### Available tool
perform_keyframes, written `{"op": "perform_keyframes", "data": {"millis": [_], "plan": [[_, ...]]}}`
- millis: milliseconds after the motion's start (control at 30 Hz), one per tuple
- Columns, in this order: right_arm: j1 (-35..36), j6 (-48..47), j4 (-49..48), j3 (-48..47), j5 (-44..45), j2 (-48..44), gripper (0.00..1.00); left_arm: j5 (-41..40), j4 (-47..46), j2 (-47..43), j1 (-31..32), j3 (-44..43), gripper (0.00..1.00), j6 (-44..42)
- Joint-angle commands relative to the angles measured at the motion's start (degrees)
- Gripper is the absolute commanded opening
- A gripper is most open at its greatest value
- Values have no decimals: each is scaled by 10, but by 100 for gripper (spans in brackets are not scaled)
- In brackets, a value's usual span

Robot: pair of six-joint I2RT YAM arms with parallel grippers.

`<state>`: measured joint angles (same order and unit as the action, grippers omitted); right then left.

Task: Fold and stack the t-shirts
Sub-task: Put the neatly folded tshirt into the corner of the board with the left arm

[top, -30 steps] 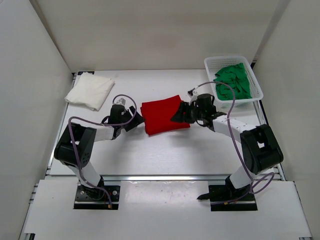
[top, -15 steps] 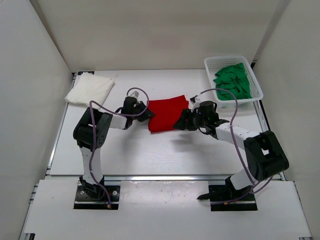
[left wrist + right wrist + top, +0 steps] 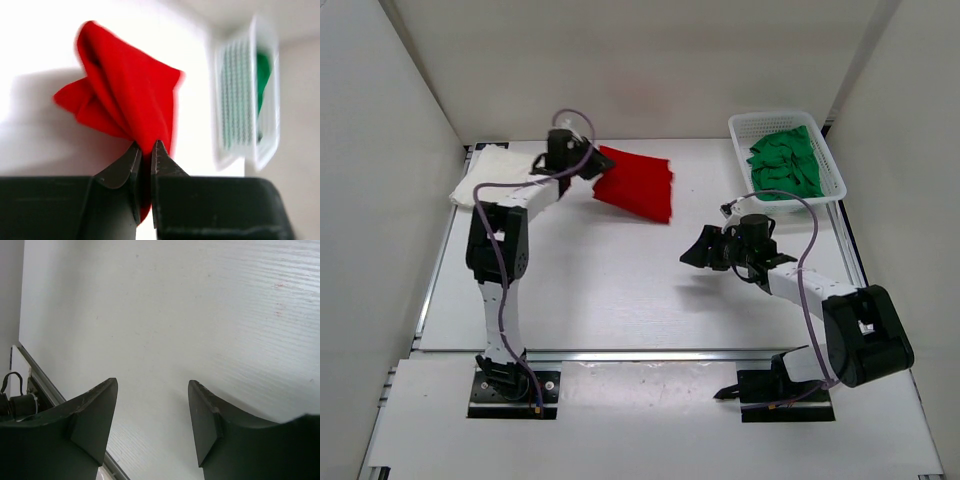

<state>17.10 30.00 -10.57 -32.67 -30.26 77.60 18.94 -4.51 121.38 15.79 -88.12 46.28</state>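
My left gripper (image 3: 592,167) is shut on the near edge of the folded red t-shirt (image 3: 635,185), which hangs lifted above the table at the back centre-left. In the left wrist view the red t-shirt (image 3: 130,105) droops away from the pinching gripper (image 3: 146,150). A folded white t-shirt (image 3: 500,178) lies at the back left, just left of that gripper. The green t-shirt (image 3: 785,162) lies crumpled in the white mesh basket (image 3: 834,165) at the back right. My right gripper (image 3: 692,250) stands open over bare table right of centre, nothing between its fingers (image 3: 97,412).
White walls close in the table on the left, back and right. A metal rail (image 3: 650,352) runs along the table's front edge. In the left wrist view the basket (image 3: 245,100) shows blurred beyond the red cloth.
My left gripper closed on the red t-shirt's left edge and carried it up and straight back. The right gripper moved slightly to the right and toward the front, staying open.
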Motion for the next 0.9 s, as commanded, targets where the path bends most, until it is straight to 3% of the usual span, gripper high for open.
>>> {"op": "perform_keyframes", "data": {"millis": [0, 67, 200, 300, 333, 400, 500, 667, 733, 833, 867], "plan": [[7, 6, -39, -20, -23, 13, 57, 15, 45, -47, -104, -71, 0, -21], [21, 1, -37, -30, -24, 28, 57, 27, 45, -58, -151, -83, 0, -14], [47, 0, -39, -38, -32, 54, 57, 46, -5, -92, -270, -1, 0, 22], [60, -3, -39, -45, -38, 68, 58, 30, -75, -125, -334, 111, 39, 61], [63, -3, -38, -46, -38, 69, 57, 25, -101, -129, -348, 128, 59, 79], [82, -7, -31, -51, -30, 74, 57, 24, -125, -140, -386, 192, 81, 101], [86, -16, -25, -50, -17, 76, 58, 21, -134, -156, -419, 240, 98, 118], [78, -15, -7, -50, 21, 63, 58, -36, -102, -206, -433, 290, 99, 113], [77, -16, 0, -63, 34, 57, 52, -45, -96, -235, -430, 314, 98, 108], [58, -17, 23, -112, 63, 63, 17, -81, -90, -277, -388, 336, 80, 75], [55, -20, 40, -142, 77, 69, 4, -92, -81, -284, -365, 338, 66, 60]]}}
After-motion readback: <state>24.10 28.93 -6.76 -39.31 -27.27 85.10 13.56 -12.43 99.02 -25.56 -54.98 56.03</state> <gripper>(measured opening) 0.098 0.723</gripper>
